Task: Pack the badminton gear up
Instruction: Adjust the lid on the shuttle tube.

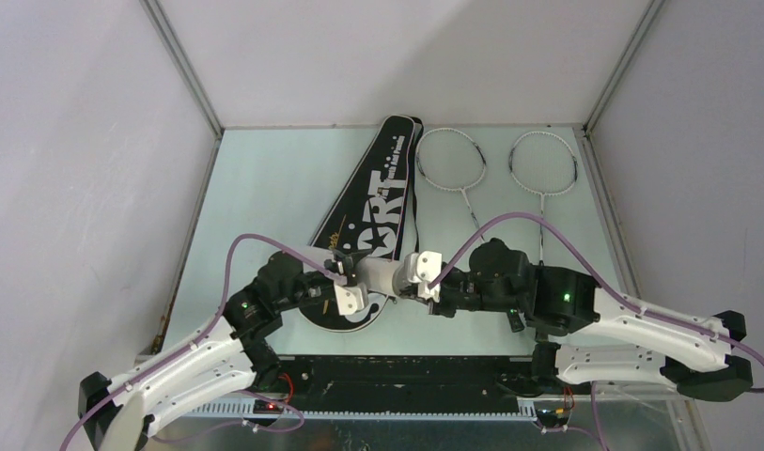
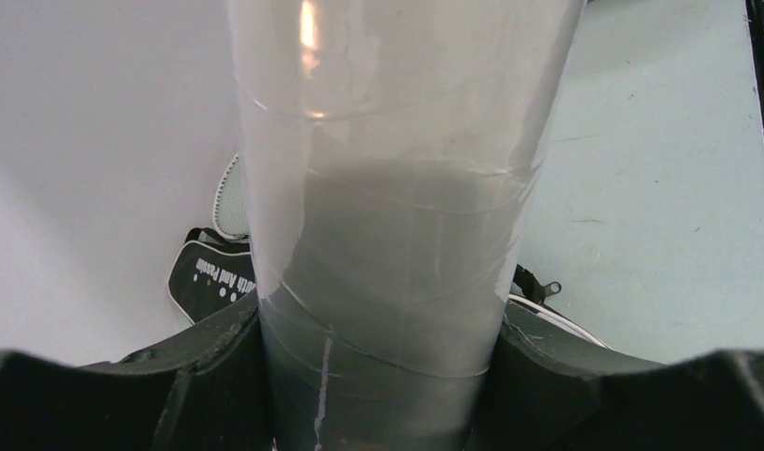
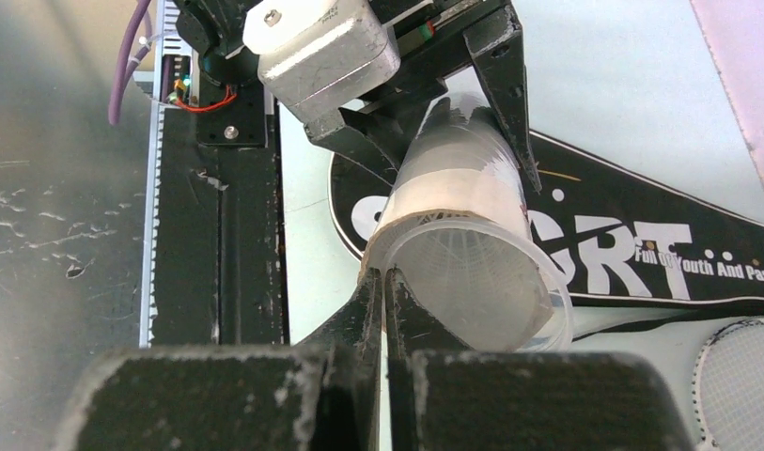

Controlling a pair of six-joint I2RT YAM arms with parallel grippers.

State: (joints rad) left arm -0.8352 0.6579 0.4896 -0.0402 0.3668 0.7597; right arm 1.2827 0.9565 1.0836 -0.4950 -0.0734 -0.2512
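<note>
My left gripper (image 1: 352,287) grips the long white tube (image 1: 380,278), which it holds level above the wide end of the black "SPORT" bag (image 1: 373,202). In the left wrist view the tube (image 2: 387,188) fills the space between my black fingers (image 2: 199,366). My right gripper (image 3: 385,274) is shut, its tips pinching the rim of the tube's clear lid (image 3: 537,315), which sits tilted on the tube's end (image 3: 458,188). A shuttlecock's feathers (image 3: 472,272) show through the lid. No loose shuttlecocks are in view. Two silver rackets (image 1: 450,160) (image 1: 543,162) lie at the back right.
The black base rail (image 1: 397,376) runs along the near edge. Grey walls close in the table's left, back and right sides. A racket head (image 3: 746,366) lies beside the bag (image 3: 631,249) in the right wrist view.
</note>
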